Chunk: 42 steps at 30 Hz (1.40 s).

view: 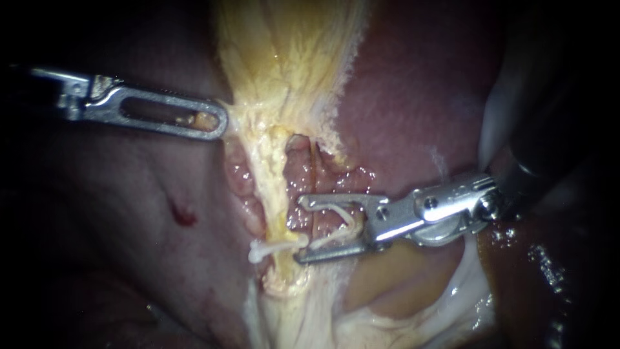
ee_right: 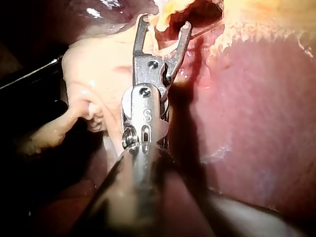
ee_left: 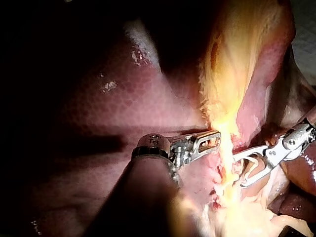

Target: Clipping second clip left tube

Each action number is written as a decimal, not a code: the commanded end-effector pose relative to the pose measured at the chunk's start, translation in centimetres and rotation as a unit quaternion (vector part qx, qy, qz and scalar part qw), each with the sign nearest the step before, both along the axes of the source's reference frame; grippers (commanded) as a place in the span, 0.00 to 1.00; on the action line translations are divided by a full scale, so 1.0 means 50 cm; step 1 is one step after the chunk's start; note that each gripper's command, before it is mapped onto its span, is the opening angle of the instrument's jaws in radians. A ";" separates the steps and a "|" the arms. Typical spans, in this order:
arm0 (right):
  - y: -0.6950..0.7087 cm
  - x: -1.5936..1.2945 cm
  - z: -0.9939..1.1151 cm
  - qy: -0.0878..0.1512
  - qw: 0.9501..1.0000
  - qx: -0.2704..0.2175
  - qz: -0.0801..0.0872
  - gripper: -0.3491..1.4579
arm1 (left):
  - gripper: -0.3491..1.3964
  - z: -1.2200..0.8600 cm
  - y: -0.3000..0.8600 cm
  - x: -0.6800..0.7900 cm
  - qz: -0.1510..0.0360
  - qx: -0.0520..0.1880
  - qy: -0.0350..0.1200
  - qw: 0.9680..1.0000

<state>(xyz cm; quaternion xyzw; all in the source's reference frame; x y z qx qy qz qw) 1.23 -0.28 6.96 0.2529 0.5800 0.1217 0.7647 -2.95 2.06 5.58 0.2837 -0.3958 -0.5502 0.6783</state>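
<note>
A yellow tube (view: 272,187) runs down from the yellow gallbladder tissue (view: 290,52). One white clip (view: 274,248) lies across the tube low down. My right instrument (view: 299,229) comes in from the right. Its jaws stand wide apart and hold a second white clip (view: 336,213), which is spread open. The jaw tips sit just right of the tube, one above the clip that lies on the tube and the other by that clip's right end. My left instrument (view: 221,123) is shut on the gallbladder tissue's left edge and holds it out sideways. In the right wrist view the right instrument (ee_right: 164,24) points at the yellow strand.
Dark red liver (view: 413,97) lies to the right and behind. A small blood spot (view: 183,215) marks the tissue on the left. Pale glistening tissue (view: 400,284) sits under the right instrument. Beside the tube, raw pink tissue (view: 240,174) shows.
</note>
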 end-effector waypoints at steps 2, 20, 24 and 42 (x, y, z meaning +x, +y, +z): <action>0.0000 -0.0001 0.0008 0.000 1.000 0.005 -0.001 0.47 | 0.00 0.0000 0.0000 0.0000 0.000 0.000 0.000 1.000; 0.0010 0.0008 0.0063 0.032 0.997 0.076 0.009 0.47 | 0.00 0.0001 -0.0001 0.0000 0.000 0.000 0.000 1.000; 0.0009 0.0018 0.0071 0.034 0.996 0.081 0.007 0.47 | 0.00 0.0001 -0.0001 0.0000 0.000 0.000 0.000 1.000; -0.0007 0.0062 0.0059 0.055 0.993 0.108 -0.001 0.47 | 0.00 0.0001 -0.0001 0.0000 0.000 0.000 0.000 1.000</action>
